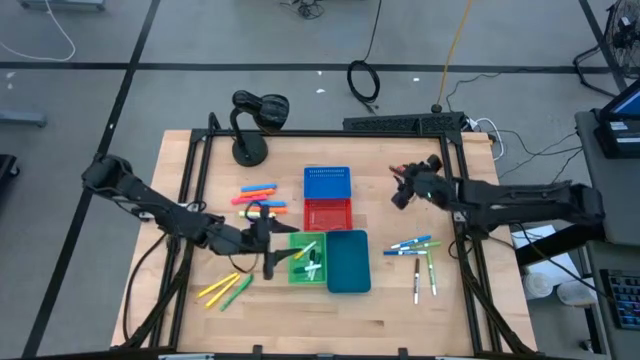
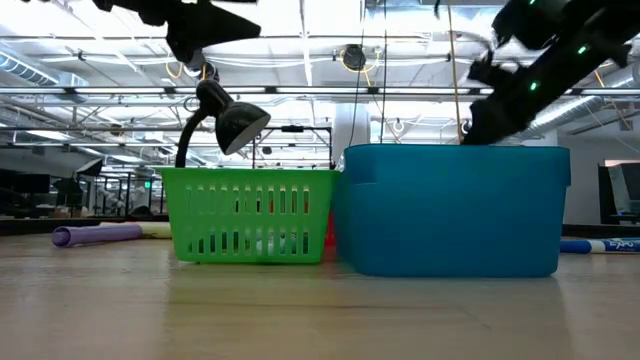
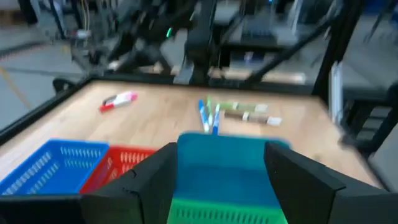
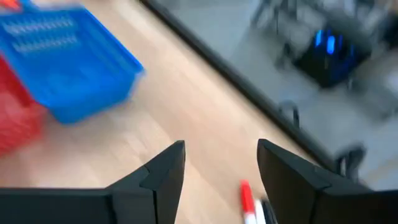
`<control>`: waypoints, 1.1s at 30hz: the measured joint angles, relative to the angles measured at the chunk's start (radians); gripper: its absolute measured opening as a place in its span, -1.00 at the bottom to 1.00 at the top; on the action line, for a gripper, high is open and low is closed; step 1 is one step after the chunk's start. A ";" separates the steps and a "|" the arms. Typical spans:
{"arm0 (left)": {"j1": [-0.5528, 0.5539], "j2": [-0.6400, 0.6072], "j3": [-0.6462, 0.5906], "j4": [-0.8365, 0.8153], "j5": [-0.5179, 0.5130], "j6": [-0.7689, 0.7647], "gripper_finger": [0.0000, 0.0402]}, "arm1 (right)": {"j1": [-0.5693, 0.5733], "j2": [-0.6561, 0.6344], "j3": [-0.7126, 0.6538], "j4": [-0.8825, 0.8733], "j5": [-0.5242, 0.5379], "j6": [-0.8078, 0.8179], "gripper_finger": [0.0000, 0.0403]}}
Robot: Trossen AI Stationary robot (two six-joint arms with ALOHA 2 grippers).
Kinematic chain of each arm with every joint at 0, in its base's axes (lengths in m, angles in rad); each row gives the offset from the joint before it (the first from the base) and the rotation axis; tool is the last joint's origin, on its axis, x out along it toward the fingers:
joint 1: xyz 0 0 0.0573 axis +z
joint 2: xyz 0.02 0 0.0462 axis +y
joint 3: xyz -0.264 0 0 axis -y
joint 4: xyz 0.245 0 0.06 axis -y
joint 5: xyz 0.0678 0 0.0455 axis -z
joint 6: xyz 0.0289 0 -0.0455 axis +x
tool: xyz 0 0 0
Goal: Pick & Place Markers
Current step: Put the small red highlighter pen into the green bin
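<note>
Markers lie in groups on the table: orange and pink ones, yellow and green ones, blue and green ones and white-bodied ones. A few more lie inside the green bin. A red-capped marker lies with other markers near the table's far right. My left gripper hovers open at the green bin's left side, with nothing between its fingers. My right gripper is open above the red-capped marker, raised off the table.
Four bins stand in the middle: blue, red, green and teal. A black desk lamp stands at the far left. A purple marker lies left of the green bin. Bare wood runs along the near edge.
</note>
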 joint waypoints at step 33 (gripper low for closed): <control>0.042 -0.030 -0.058 0.063 0.000 -0.021 0.22 | -0.479 0.414 -0.004 0.007 -0.410 -0.036 -0.09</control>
